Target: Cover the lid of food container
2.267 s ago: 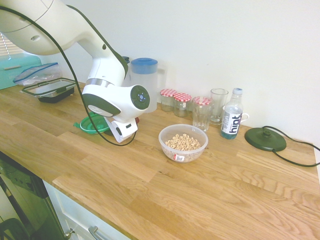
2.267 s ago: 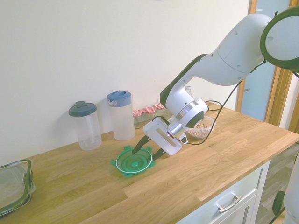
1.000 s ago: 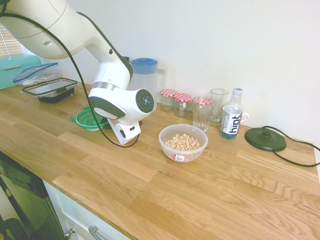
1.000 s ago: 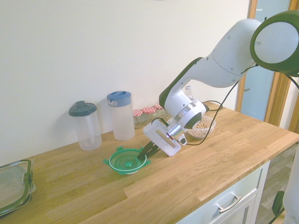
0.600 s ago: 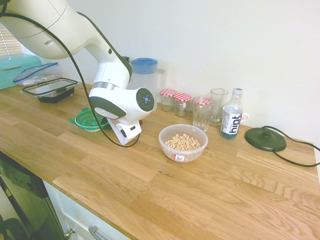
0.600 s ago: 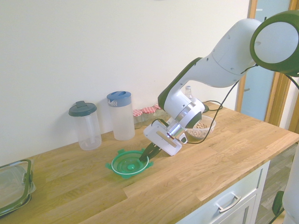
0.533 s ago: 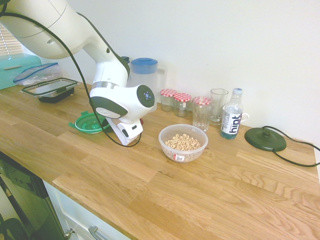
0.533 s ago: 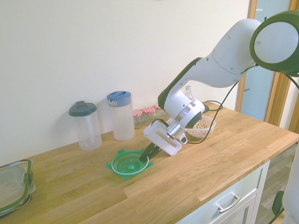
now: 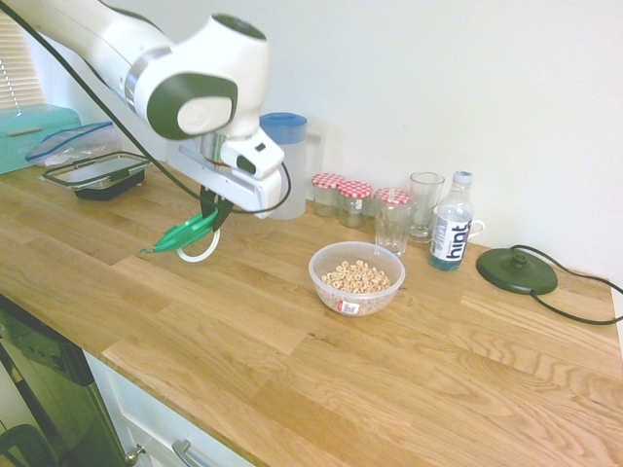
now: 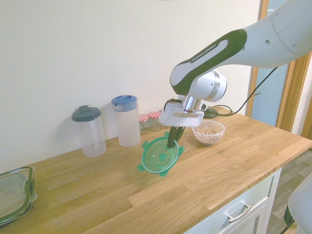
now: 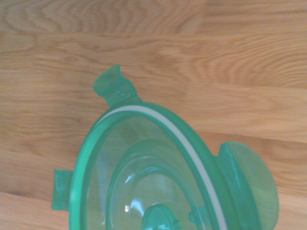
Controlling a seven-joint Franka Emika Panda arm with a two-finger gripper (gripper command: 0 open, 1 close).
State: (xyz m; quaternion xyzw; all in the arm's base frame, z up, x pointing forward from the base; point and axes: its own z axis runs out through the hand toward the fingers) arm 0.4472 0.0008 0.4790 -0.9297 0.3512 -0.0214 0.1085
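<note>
The lid (image 9: 183, 236) is round, translucent green, with snap tabs. It hangs tilted in the air above the wooden counter, and my gripper (image 9: 211, 214) is shut on its rim. In the second exterior view the lid (image 10: 159, 156) faces the camera, pinched at its upper edge by the gripper (image 10: 171, 143). The wrist view shows the lid (image 11: 144, 182) from close by over bare wood. The food container (image 9: 356, 277), a clear round bowl with cereal rings and a red-and-white sticker, stands on the counter to the right of the lid in the first exterior view; the second exterior view has the food container (image 10: 208, 132) behind the gripper.
Along the wall stand a blue-lidded jug (image 9: 282, 161), jars with red checked lids (image 9: 341, 197), glasses (image 9: 393, 221), a water bottle (image 9: 451, 224) and a black round base (image 9: 516, 270). A black-rimmed rectangular container (image 9: 97, 175) sits far left. A dark-lidded jug (image 10: 88, 131) stands by the wall.
The arm has risen and swung, and the lid, which lay low at the counter in my grip, now hangs in the air, closer to the food container.
</note>
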